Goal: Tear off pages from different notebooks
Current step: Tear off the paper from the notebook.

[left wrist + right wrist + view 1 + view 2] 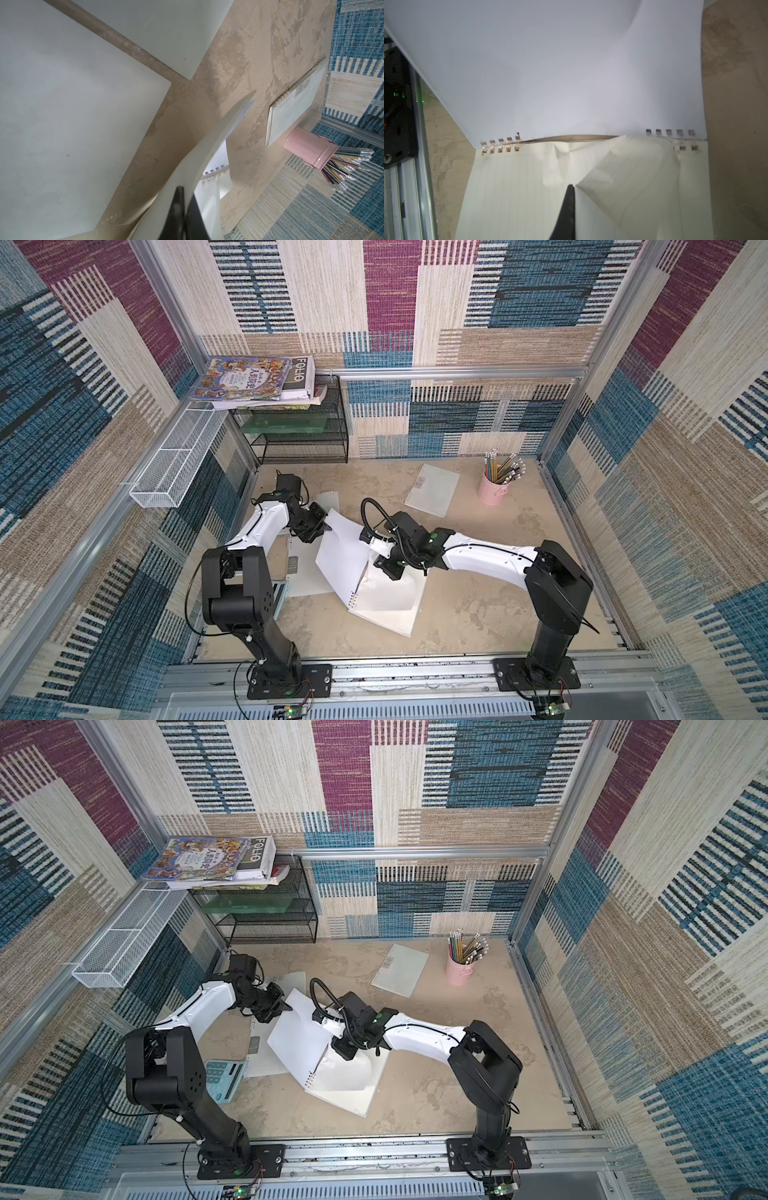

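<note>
An open spiral notebook [386, 605] lies mid-table, seen in both top views. Its white flipped-back leaf [343, 556] stands raised, and my left gripper [327, 529] is shut on that leaf's far corner [209, 153]. My right gripper [574, 187] is shut on a lined page [633, 187], which is crumpled and pulled up, with its middle torn free of the wire binding [500, 145]. A closed notebook [432, 489] lies at the back right. Another [307, 572] lies under the left arm, and a third [328, 501] behind the left gripper.
A pink cup of pencils [495, 489] stands at the back right beside the closed notebook. A light-blue calculator [222, 1079] lies by the left arm's base. A black mesh rack [299, 431] with colourful books [249, 379] and a white mesh basket [174, 466] are at the back left.
</note>
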Robot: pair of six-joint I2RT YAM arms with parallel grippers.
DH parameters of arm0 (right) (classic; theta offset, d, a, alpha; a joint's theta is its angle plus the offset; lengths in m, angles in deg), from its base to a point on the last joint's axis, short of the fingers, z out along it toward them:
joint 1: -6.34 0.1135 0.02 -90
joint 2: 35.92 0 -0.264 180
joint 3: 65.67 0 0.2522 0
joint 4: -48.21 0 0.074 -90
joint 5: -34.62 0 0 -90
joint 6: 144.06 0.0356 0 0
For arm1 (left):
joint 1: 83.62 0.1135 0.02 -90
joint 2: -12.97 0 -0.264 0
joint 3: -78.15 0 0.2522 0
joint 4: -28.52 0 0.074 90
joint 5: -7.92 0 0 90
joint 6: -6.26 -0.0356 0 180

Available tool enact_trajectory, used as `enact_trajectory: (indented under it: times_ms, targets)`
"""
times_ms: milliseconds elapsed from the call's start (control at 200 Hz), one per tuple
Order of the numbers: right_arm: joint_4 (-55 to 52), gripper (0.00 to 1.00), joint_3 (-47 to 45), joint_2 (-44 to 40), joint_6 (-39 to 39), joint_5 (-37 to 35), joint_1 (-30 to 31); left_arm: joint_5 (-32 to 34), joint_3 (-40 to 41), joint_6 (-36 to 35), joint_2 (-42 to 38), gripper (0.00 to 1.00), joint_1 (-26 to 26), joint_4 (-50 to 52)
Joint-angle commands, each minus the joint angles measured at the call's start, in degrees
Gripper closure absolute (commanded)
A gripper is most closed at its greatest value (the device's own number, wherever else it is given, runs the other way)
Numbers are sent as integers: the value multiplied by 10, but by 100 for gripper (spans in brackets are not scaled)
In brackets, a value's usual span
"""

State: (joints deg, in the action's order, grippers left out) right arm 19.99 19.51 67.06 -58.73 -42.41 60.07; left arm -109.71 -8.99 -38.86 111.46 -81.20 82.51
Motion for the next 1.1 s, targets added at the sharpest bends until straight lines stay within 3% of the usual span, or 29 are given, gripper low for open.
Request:
enact_trajectory:
  times_ms: [0, 225, 320, 481, 706, 896, 1097]
  targets:
    - [8, 97, -14, -12, -15, 29, 3, 19, 1, 27, 2, 100, 1, -59]
    - [-11, 100, 44, 27, 53, 39, -122, 22, 3, 31, -11, 100, 0, -72]
    - [-16, 100, 81, 33, 54, 22, -139, 35, 10, 40, -17, 100, 0, -76]
    - [-39, 100, 130, 58, 28, 4, -103, 43, 11, 66, -10, 100, -3, -94]
    - [-38, 100, 118, 69, -4, -61, -31, 69, 6, 88, -3, 100, -7, -101]
    - [-21, 100, 71, 35, -14, -7, -9, 94, 4, 94, 2, 100, -7, -96]
    - [-32, 100, 4, -68, -33, 89, 8, 120, -4, 95, 7, 100, -6, -87]
